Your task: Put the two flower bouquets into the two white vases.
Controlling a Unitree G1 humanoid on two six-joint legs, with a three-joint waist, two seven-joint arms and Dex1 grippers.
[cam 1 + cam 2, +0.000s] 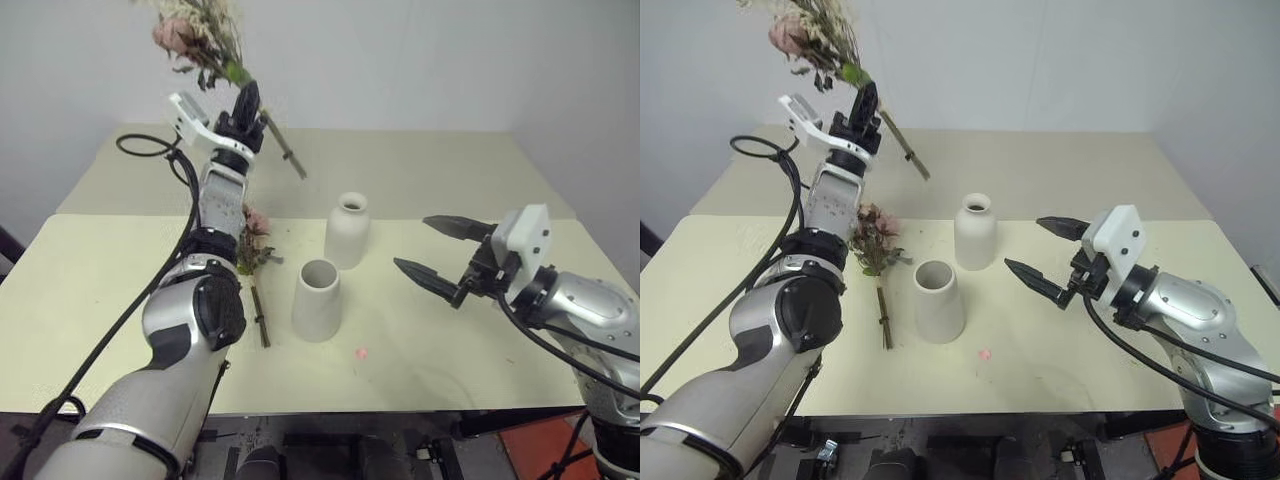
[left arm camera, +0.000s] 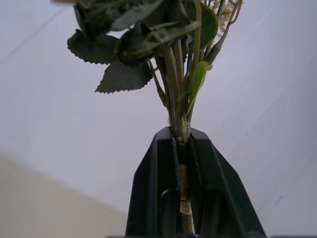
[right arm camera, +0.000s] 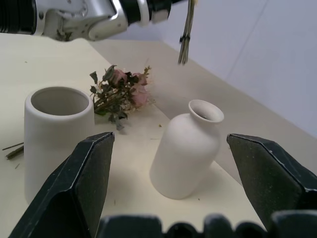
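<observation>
Raised high above the far side of the table [image 1: 100, 300], well up from the bottle vase [image 1: 347, 230]: the left gripper [image 1: 247, 108], clamped tight on the thin brown stems of one bunch of flowers [image 1: 195, 38]. Pink rose, green leaves and pale dry sprigs up top, near the top edge of the view; tied stem ends sticking out below, slanting down toward the bottle vase but well apart from it. Lots of free air between the stem ends and the vase's mouth.

Standing in the middle of the table: the bottle vase, smooth dull white, round body, narrow neck, small mouth. Just in front of it and a bit to the left, not touching: the cone vase [image 1: 318, 299], same dull white, with a wide open mouth.

Lying flat to the left of the cone vase, close by: the other bunch of flowers [image 1: 876, 255], pink heads near the bottle vase's side, stems pointing toward the near edge.

To the right of the bottle vase, well apart, above the table: the right gripper [image 1: 433, 252], black pointed fingers spread wide, nothing in them. Bare pale tabletop between it and the vases.
</observation>
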